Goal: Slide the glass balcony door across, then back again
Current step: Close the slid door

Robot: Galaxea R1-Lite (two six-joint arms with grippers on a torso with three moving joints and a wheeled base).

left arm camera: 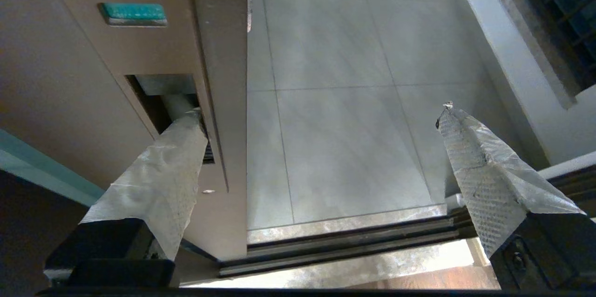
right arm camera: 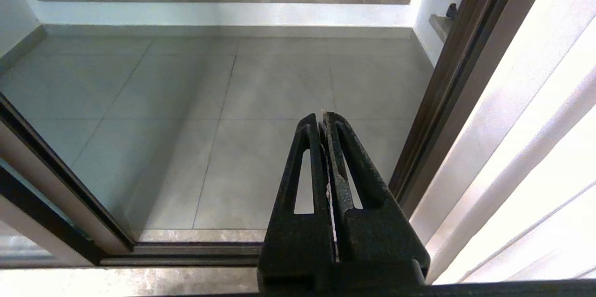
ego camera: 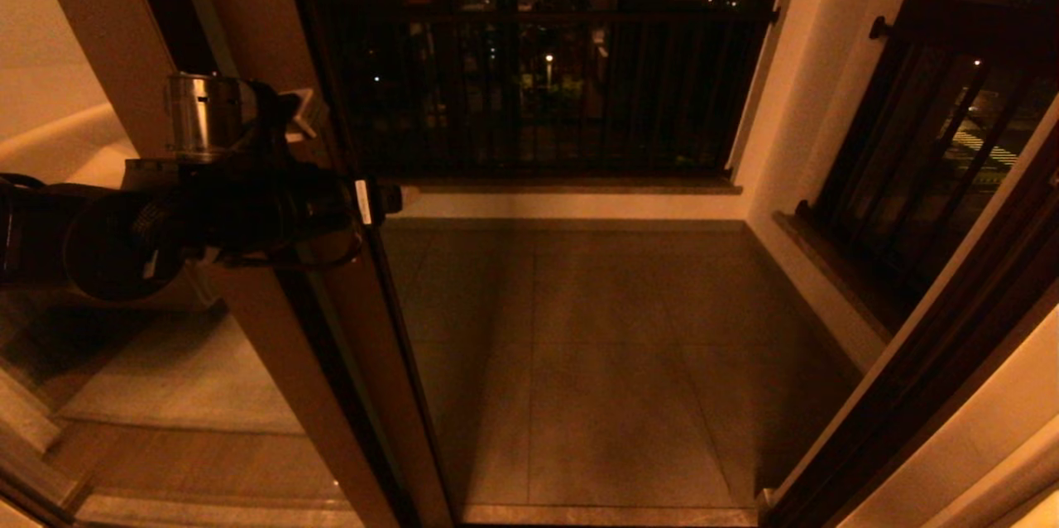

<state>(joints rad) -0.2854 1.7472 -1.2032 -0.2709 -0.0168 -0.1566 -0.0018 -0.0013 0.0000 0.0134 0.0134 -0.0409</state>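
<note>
**Mia:** From the head, where is the glass balcony door (ego camera: 347, 362)?

**Tom:** On the left side, slid over, so the way out to the balcony floor (ego camera: 596, 362) is open. The left gripper (ego camera: 382, 201) is at the door's edge, I think to push or pull it. The arm covers the handle, so I can't see it here. The night outside is dark past the railing (ego camera: 546, 81).

**Mia:** And from the left wrist?

**Tom:** The left gripper (left arm camera: 321, 115) has its fingers wide apart. One finger (left arm camera: 163, 180) pokes into the slot handle (left arm camera: 167, 97), likely to hook the door. The other finger hangs in the air. The green tag (left arm camera: 134, 12) is too small to read.

**Mia:** From the right wrist?

**Tom:** The right gripper (right arm camera: 324, 122) is pressed together, holding nothing, just waiting above the floor track (right arm camera: 195, 241). The door is cut off at the side.
</note>
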